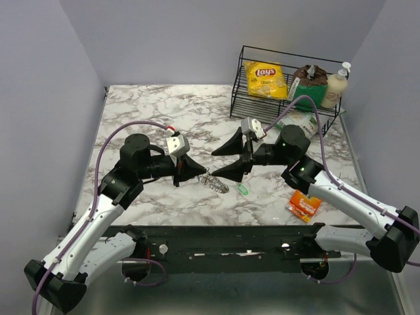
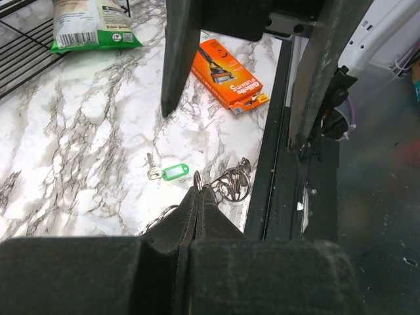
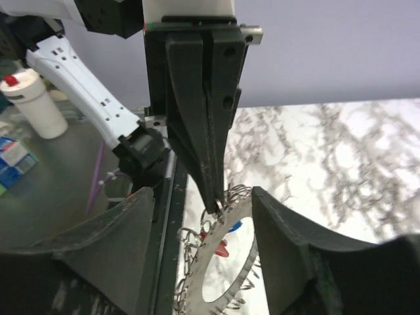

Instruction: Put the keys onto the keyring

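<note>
The keyring (image 3: 202,252) is pinched by its rim at the tip of the fully closed left pincer (image 3: 211,203), its flat face tilted up. It sits below the wide-open fingers of the right pincer (image 1: 215,164), which touch nothing. A red key (image 3: 222,248) and a blue key (image 3: 235,226) show through its open middle. The green key (image 2: 174,172) lies flat just beyond the left pincer's tip, blade pointing away from the table's near edge. Well behind the right pincer, a wire basket (image 1: 289,47) holds a chip bag (image 1: 266,79), a brown packet (image 1: 308,79) and a bottle (image 1: 336,88).
</note>
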Motion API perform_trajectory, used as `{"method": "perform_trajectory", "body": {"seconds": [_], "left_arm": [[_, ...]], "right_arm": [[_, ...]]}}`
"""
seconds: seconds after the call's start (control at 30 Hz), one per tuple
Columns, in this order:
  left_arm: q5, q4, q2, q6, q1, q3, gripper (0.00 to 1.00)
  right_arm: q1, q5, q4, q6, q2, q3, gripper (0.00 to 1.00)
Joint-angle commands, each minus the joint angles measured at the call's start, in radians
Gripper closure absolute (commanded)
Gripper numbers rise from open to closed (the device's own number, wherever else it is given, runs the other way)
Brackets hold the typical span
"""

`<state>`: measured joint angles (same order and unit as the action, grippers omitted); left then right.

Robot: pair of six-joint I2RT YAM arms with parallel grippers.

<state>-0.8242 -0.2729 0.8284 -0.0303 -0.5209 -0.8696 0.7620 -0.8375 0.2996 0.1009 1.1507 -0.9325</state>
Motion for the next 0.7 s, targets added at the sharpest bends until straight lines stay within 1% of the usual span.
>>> {"method": "perform_trajectory", "body": {"seconds": [0.0,0.03,0.13,0.3,0.4,0.57,0.67], "left_arm": [[0.042,0.026,-0.054,0.049,-0.001,0.024,1.0],[0.046,0.027,-0.063,0.055,-0.001,0.027,1.0],[0.056,0.009,-0.075,0.095,-0.001,0.035,1.0],[0.043,0.0,-0.107,0.199,-0.002,0.058,1.0],[0.042,0.023,-0.159,0.26,-0.004,0.099,1.0],[0.079,0.052,-0.287,0.429,-0.005,0.182,1.0],[0.085,0.069,-0.353,0.492,-0.007,0.225,1.0]], "right_arm": [[0.002,0.083,0.05,0.005,-0.048,0.037,0.2],[0.002,0.086,0.055,0.002,-0.052,0.04,0.15],[0.002,0.09,0.058,-0.004,-0.055,0.047,0.09],[0.0,0.089,0.058,-0.012,-0.057,0.057,0.07],[0.002,0.095,0.052,-0.02,-0.057,0.066,0.06],[0.0,0.11,0.039,-0.027,-0.051,0.07,0.05],[0.0,0.11,0.038,-0.027,-0.045,0.072,0.04]]}}
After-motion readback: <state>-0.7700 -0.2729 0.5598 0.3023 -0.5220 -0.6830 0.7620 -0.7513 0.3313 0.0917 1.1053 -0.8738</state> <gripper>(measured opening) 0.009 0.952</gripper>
